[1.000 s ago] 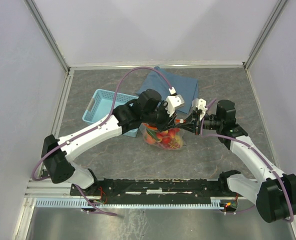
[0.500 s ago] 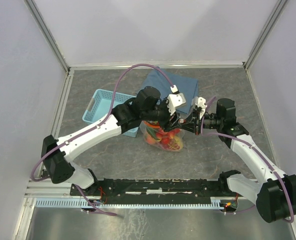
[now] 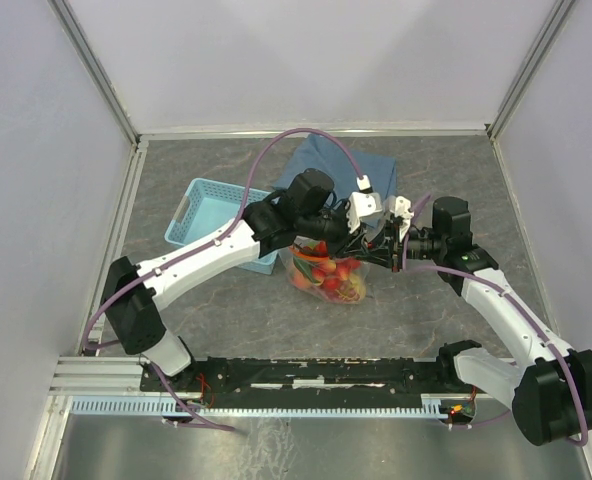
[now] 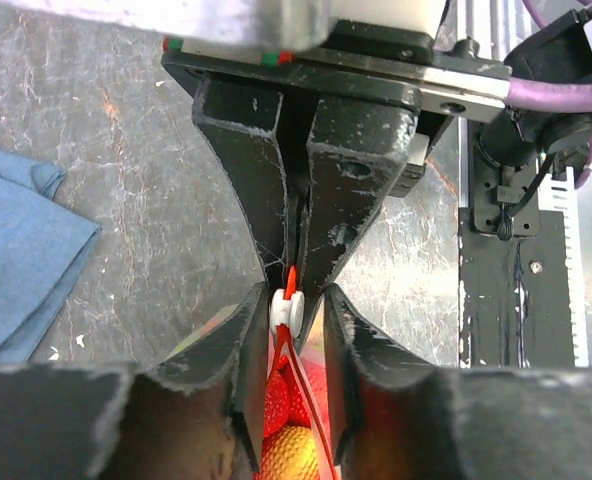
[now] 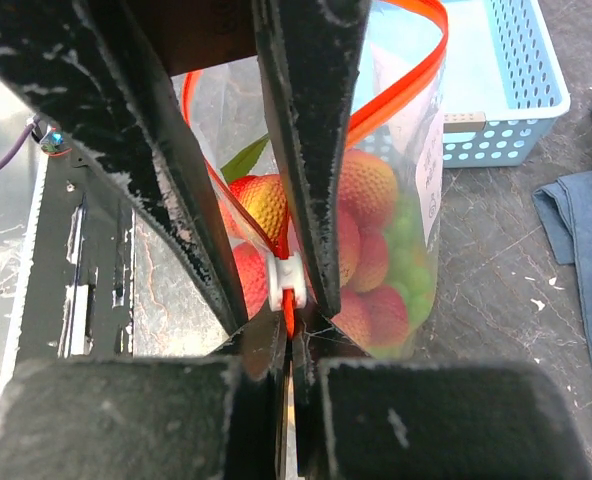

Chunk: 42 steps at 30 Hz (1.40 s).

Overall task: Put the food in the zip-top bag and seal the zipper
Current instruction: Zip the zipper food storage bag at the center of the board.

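Nearby, basket (image 3: 204, 213) and cloth (image 3: 331, 165) sit beside the zip-top bag (image 3: 328, 278).

robot lab test cell: left arm (image 3: 191, 265) and right arm (image 3: 506, 310) bolted to a black rail (image 3: 306, 372) at the near edge, white panel walls (image 3: 316, 60) in aluminium framing (image 3: 96, 70), grey stone-look tabletop (image 3: 446, 170), slotted cable duct (image 3: 276, 407) nearest (props: toy food (image 3: 328, 275), blue plastic basket (image 3: 201, 212)).

Clear zip-top bag (image 3: 328, 280) upright, filled: red strawberries (image 5: 248, 272), orange-yellow peach (image 5: 368, 188), green pieces (image 5: 406, 235). Red-orange zipper (image 5: 401, 85) partly open; white slider (image 5: 285, 272) near one end.
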{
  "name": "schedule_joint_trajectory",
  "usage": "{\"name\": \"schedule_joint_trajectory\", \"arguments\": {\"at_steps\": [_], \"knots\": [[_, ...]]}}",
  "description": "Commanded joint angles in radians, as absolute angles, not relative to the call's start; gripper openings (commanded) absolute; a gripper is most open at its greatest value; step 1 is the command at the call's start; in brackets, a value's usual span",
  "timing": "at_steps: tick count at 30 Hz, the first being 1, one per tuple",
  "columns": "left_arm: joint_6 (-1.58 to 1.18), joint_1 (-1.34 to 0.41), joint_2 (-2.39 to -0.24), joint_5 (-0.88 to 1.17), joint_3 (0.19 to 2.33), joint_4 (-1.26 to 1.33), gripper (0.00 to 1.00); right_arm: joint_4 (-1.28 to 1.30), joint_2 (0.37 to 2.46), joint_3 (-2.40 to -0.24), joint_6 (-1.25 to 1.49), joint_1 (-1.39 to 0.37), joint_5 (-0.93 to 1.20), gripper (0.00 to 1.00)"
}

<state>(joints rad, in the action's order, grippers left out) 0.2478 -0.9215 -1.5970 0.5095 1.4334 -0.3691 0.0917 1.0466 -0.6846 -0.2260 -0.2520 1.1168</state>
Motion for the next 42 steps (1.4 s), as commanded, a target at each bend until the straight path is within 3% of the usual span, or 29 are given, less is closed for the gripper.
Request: {"name": "schedule_joint_trajectory", "arguments": {"at_steps": [1, 6, 18, 31, 38, 42], "knots": [[0.291, -0.901, -1.594, 0.602, 1.478, -0.355, 0.25, 0.063, 1.032, -0.735, -0.241, -0.256, 1.152, 0.02], [0.281, -0.869, -1.588, 0.624, 1.469, -0.378, 0.03, 0.065, 1.025, -0.732, -0.246, -0.255, 1.133, 0.02], [0.249, -0.813, -1.541, 0.668, 1.42, -0.377, 0.03, 0.066, 1.001, -0.719, -0.254, -0.255, 1.083, 0.02], [0.255, -0.792, -1.505, 0.571, 1.402, -0.417, 0.03, 0.062, 1.001, -0.716, -0.244, -0.254, 1.031, 0.02], [0.243, -0.792, -1.548, 0.663, 1.441, -0.426, 0.03, 0.083, 1.005, -0.733, -0.26, -0.254, 1.076, 0.02], [0.256, -0.79, -1.53, 0.591, 1.423, -0.441, 0.03, 0.052, 0.981, -0.714, -0.243, -0.251, 1.009, 0.02]]}}
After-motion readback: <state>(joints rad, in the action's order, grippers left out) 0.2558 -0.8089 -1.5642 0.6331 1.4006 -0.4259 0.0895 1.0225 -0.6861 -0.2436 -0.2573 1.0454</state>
